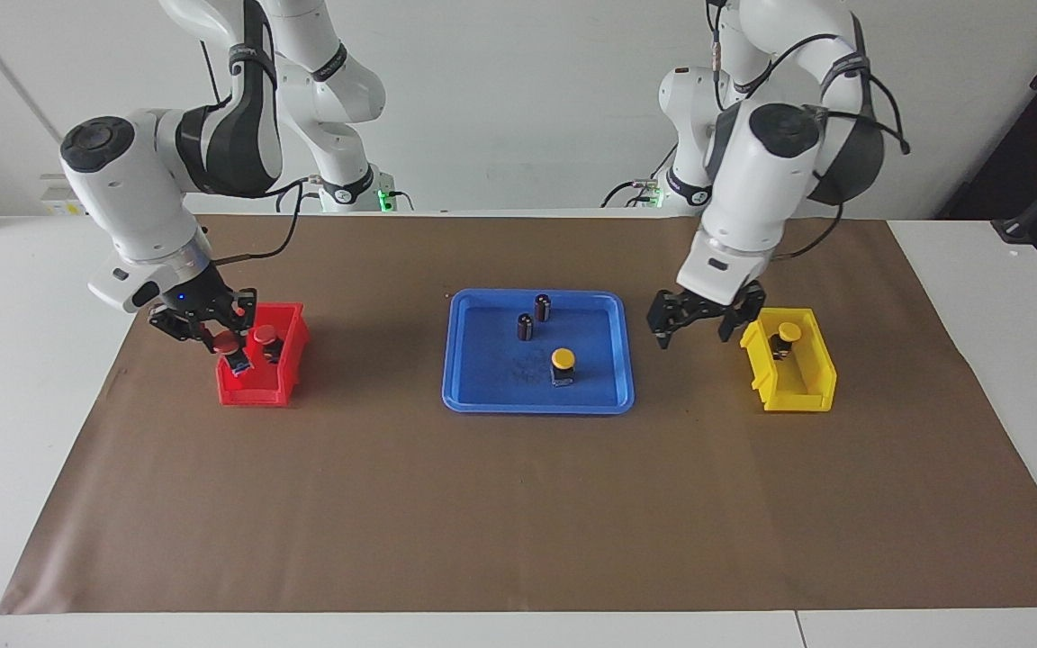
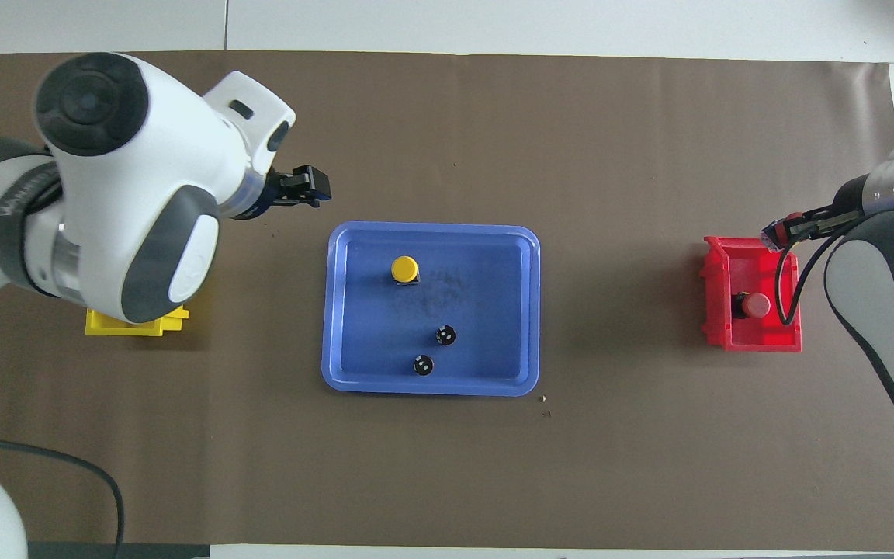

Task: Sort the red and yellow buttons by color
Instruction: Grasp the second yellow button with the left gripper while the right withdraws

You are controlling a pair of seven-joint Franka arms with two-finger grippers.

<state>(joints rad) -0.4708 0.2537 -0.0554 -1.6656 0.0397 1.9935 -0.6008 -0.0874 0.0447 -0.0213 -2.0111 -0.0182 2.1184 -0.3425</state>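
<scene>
One red button (image 1: 227, 346) is held in the clenched jaws of the right gripper (image 1: 223, 343), over the edge of the red bin (image 1: 289, 371) at the right arm's end of the surface (image 1: 518, 504). A second red button (image 1: 265, 337) already lies inside this bin. One yellow button (image 1: 562, 360) stands in the blue tray (image 1: 536, 402) at the middle, farther from the robots than the two dark cylinders (image 1: 533, 317) in the same tray. The other yellow button (image 1: 787, 332) lies inside the yellow bin (image 1: 798, 391) at the left arm's end. The left gripper (image 1: 697, 326) hangs over the brown surface between the tray and the yellow bin, its jaws spread apart and holding nothing.
</scene>
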